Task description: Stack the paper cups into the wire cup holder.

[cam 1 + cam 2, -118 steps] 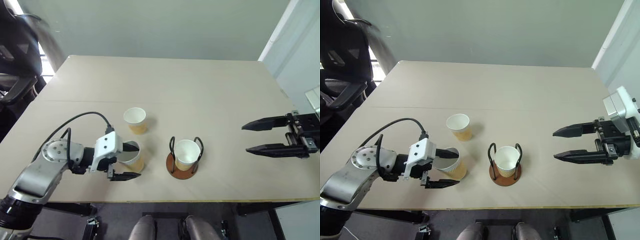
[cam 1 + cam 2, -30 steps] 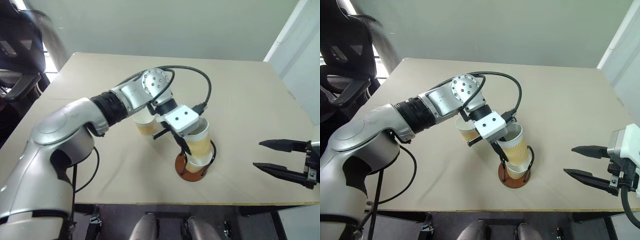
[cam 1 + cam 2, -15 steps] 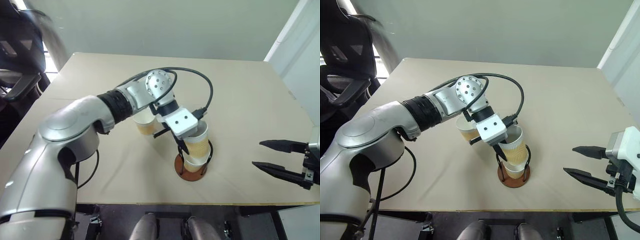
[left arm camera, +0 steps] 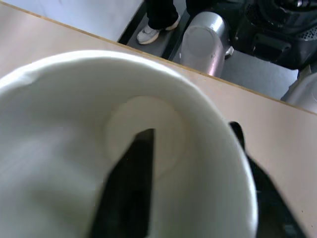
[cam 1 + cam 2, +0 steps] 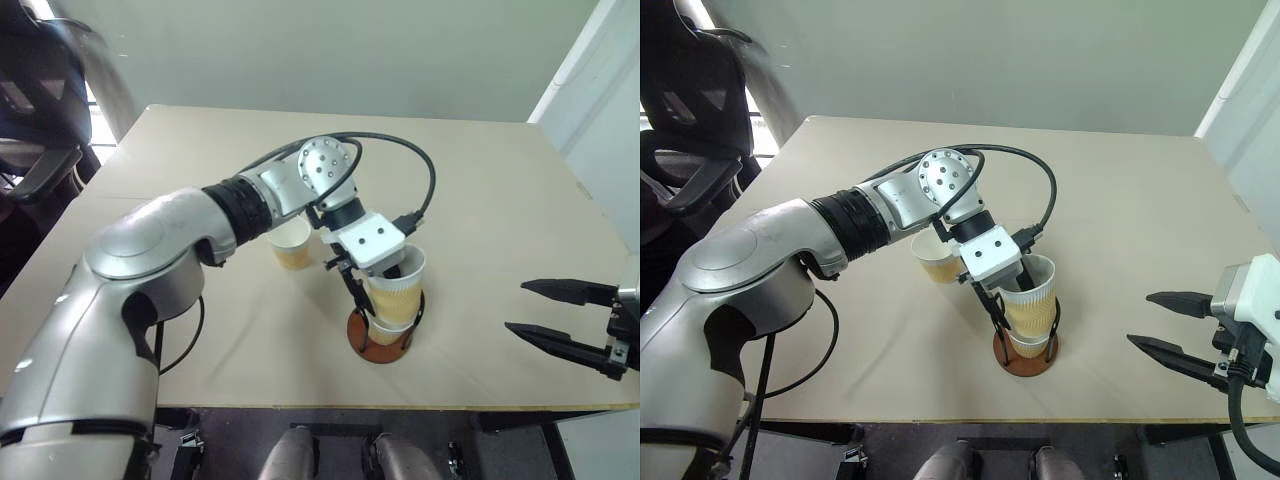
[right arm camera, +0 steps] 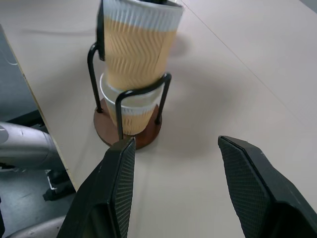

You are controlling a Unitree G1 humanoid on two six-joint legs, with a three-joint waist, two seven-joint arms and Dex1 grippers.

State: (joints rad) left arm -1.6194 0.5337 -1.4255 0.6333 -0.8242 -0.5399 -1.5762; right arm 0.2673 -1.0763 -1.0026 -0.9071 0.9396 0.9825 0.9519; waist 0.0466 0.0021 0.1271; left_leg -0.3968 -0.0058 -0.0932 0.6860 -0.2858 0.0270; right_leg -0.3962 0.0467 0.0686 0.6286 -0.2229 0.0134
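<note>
The left gripper (image 5: 1008, 312) is at the wall of the upper tan-yellow tapered paper cup (image 5: 1032, 305); I cannot tell if it grips. This cup sits slightly tilted in the black wire cup holder with round reddish-brown base (image 5: 1026, 363). A careless pull-out could lift the cup or tip the holder

left pincer (image 5: 1002, 312): carried second cup (image 5: 1028, 296) from table into wire cup holder (image 5: 1026, 352); now nested in first; fingers loosening

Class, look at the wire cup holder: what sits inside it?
Inside the wire cup holder sit two nested paper cups. The lower cup shows only its rim and lower wall; its inside is covered.
</note>
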